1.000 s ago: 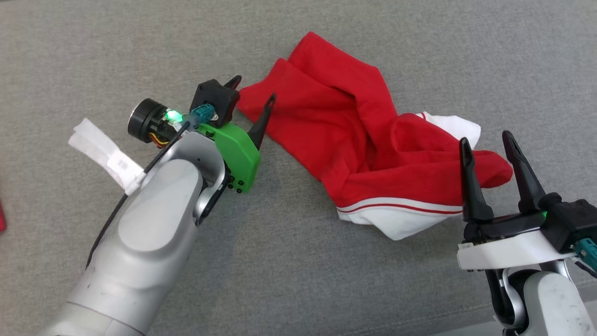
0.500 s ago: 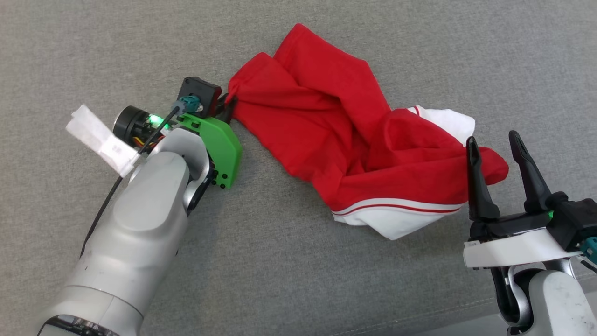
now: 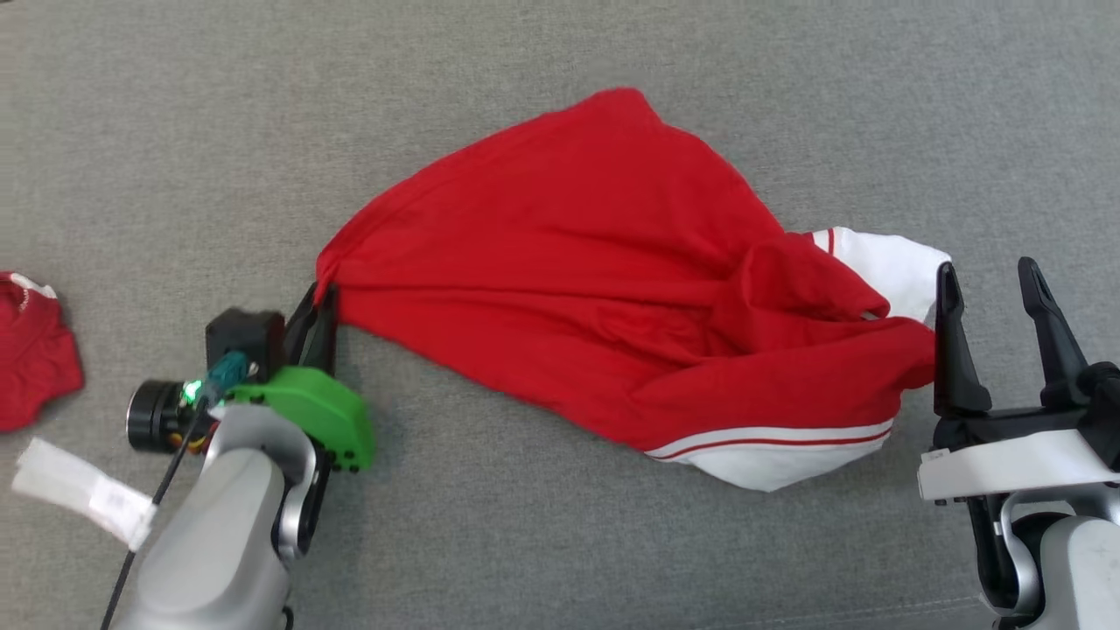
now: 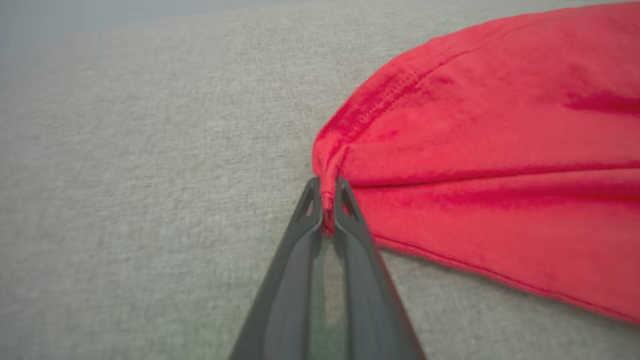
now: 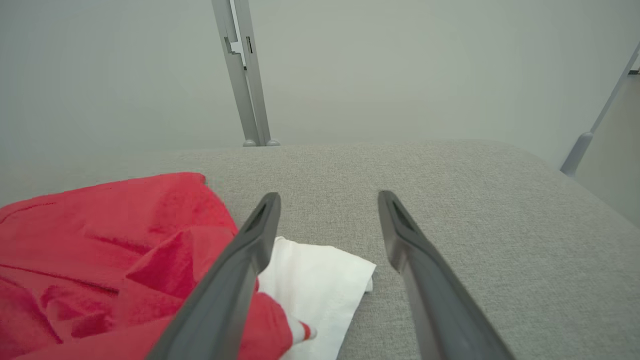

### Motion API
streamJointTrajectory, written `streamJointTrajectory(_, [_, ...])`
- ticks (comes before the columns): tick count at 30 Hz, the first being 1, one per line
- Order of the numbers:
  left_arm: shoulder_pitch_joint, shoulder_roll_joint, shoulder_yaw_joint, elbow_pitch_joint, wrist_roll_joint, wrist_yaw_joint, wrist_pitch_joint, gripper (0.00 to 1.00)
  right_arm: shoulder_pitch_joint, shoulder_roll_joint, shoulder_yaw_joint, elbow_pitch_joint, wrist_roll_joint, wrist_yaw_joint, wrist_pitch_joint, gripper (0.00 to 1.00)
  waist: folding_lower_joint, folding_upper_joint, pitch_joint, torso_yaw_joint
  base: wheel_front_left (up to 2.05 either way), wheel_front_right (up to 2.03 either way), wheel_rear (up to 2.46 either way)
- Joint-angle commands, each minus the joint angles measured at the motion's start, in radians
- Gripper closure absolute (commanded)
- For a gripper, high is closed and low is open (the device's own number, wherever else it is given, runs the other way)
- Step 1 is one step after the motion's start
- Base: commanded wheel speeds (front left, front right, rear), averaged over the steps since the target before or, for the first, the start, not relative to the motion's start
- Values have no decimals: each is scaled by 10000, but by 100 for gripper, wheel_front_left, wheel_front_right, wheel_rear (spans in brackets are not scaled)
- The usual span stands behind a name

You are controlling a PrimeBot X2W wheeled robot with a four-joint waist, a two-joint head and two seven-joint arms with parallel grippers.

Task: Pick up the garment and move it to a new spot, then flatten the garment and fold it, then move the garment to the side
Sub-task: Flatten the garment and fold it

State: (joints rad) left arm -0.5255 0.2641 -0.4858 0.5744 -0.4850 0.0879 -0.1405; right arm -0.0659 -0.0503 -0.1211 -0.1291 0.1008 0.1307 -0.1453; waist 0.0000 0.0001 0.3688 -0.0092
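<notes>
The garment [image 3: 595, 280] is a red shirt with white, red-striped trim, stretched out across the grey cushion. My left gripper [image 3: 322, 297] is shut on the garment's left corner, and the cloth fans out to the right from that pinch. In the left wrist view the two dark fingers [image 4: 345, 210] of the left gripper [image 4: 327, 192] clamp a small fold of the red garment [image 4: 480, 150]. My right gripper [image 3: 989, 276] stands open by the garment's right end with nothing between its fingers. The right wrist view shows the right gripper [image 5: 327, 197] open beside the garment's white sleeve [image 5: 320, 280].
A second red cloth [image 3: 31, 363] lies at the far left edge of the grey cushion [image 3: 175, 131]. A white paper tag [image 3: 83, 499] hangs off my left arm. Metal frame legs [image 5: 245, 75] stand beyond the cushion's far edge.
My left gripper shut on the garment's left corner and pulled it leftward and toward me, stretching the cloth out. The head camera shifted. The right gripper stayed open.
</notes>
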Motion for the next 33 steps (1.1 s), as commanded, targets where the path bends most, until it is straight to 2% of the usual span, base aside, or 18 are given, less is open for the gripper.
streamJointTrajectory(1, [478,205,131,-355,-61,245,56,100,86,-11,-74,-44,-99,1,57,0,0,-1,-289,350,0,0,0])
streamJointTrajectory(6, [2151,556,564,-2106,-497,1114,367,100,216,-13,-230,-38,-194,1,258,0,0,-1,-580,678,0,0,0])
streamJointTrajectory(11, [3212,714,693,-3311,-699,1584,720,100,313,-13,-175,-84,-284,1,402,0,0,-1,-886,830,0,0,0])
streamJointTrajectory(13, [3529,676,723,-3697,-799,1672,654,23,371,-11,-113,-125,-352,1,436,0,0,-1,-1022,846,0,0,0])
streamJointTrajectory(14, [3649,696,725,-3899,-742,1725,513,0,398,-13,-94,-154,-349,1,474,0,0,-1,-1088,849,0,0,0])
streamJointTrajectory(23, [3689,930,1095,-5001,-70,1942,-945,0,654,-13,309,-481,-511,1,717,0,0,-1,-1653,812,0,0,0])
streamJointTrajectory(33, [3936,1295,1184,-5511,130,2017,-916,0,1070,-16,602,-497,-373,1,903,0,0,-1,-2106,649,0,0,0])
